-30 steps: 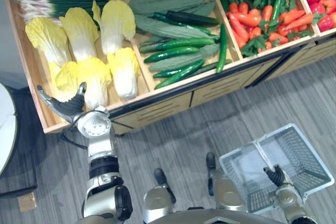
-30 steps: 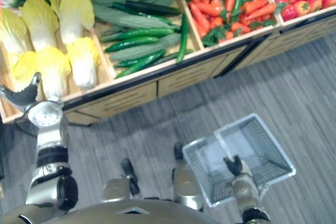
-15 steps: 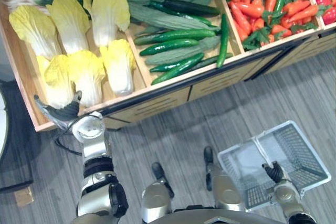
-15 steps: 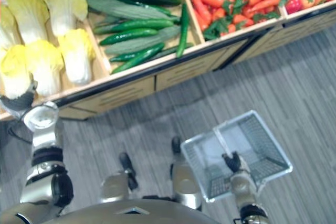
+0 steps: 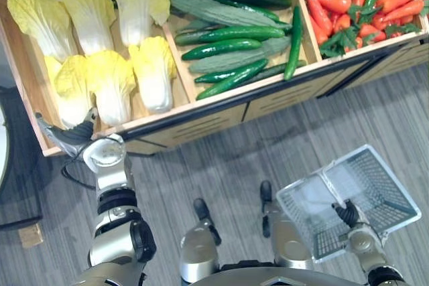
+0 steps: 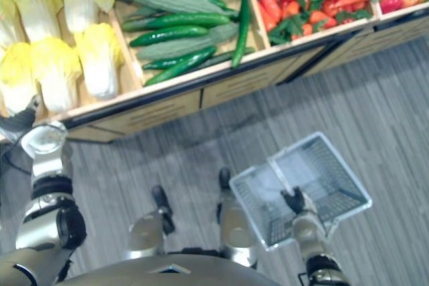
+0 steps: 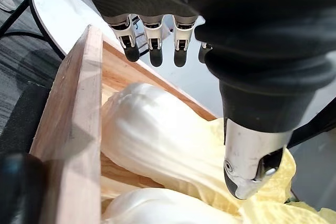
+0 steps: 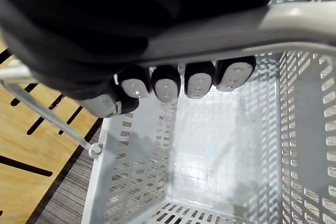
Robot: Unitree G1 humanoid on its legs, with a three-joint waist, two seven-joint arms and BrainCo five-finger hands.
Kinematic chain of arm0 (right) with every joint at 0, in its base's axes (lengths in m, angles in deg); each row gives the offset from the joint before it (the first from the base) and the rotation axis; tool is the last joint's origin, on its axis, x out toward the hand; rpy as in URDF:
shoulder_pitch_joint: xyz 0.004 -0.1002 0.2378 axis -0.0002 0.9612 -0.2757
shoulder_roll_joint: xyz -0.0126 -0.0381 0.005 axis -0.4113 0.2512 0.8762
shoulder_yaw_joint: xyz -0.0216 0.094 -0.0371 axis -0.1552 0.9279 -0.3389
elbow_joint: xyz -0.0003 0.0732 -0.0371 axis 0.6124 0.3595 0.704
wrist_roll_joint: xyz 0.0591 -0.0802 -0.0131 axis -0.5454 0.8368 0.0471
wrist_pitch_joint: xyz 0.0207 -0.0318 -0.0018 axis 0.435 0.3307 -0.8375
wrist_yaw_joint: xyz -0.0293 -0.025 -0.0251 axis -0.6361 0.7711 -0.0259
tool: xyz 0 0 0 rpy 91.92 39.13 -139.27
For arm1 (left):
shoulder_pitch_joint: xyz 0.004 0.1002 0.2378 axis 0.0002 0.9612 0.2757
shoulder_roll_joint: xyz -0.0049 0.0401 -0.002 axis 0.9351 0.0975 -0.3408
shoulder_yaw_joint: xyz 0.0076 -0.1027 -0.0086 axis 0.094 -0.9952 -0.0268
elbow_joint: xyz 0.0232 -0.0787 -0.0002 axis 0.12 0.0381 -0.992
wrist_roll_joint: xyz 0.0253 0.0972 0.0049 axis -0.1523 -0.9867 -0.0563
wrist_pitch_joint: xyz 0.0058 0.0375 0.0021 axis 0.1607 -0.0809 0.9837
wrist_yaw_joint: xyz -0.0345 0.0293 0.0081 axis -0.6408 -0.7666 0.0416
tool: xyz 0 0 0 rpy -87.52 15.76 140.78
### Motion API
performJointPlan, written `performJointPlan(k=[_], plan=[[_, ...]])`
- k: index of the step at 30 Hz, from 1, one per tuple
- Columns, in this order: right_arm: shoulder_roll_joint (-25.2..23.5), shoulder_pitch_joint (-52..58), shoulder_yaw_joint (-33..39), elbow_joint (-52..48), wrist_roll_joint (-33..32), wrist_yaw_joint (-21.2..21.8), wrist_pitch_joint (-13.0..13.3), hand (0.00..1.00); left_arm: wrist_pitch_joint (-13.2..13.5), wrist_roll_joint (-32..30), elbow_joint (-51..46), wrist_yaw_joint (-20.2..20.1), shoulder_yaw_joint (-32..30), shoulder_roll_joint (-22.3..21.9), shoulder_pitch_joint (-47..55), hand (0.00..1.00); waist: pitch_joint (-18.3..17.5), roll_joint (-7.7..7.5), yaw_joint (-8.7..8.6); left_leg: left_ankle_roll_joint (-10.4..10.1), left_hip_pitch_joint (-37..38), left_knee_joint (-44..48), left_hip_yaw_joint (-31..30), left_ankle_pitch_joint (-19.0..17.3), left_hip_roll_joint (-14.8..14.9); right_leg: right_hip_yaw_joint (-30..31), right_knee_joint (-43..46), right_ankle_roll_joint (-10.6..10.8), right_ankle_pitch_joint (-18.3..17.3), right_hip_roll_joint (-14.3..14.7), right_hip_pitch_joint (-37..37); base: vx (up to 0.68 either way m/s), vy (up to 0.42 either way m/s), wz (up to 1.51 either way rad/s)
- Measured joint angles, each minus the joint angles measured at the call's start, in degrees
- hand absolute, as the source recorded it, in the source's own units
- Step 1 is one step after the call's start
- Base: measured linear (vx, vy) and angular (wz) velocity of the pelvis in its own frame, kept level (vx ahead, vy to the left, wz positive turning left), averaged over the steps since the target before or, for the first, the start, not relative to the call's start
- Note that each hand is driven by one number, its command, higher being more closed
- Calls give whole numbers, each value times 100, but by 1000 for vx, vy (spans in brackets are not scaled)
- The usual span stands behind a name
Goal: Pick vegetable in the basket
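Cabbages point(image 5: 110, 88) packed tight, wooden crate wall point(image 7: 79, 129) beside left hand point(image 5: 70, 140), basket point(image 8: 131, 182) open above.

Grey plank floor point(image 5: 281, 138) stretches between the left hand point(image 5: 70, 135) and the right hand point(image 5: 346, 212). A wooden stand point(image 5: 201, 120) with slotted front panels and dark trim has its corner below the left hand. A round white table point(image 7: 60, 11) on dark legs sits beside that corner, outward of the hand.
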Motion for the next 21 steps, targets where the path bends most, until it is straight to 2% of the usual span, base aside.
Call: performJointPlan(k=[8,21], plan=[[5,-68,-47,7,-1,-7,4,100,-2,0,139,-108,72,157,-162,0,68,-13,-9,27,-110,-9,-79,39,-30,-56,1,5,6,-17,-75,3,-2,3],[4,-193,-42,107,-3,-3,-13,100,-5,22,200,-171,170,165,-265,0,82,-21,-1,52,-248,-24,-105,60,-76,-74,-67,6,73,-48,-174,1,-1,1]])
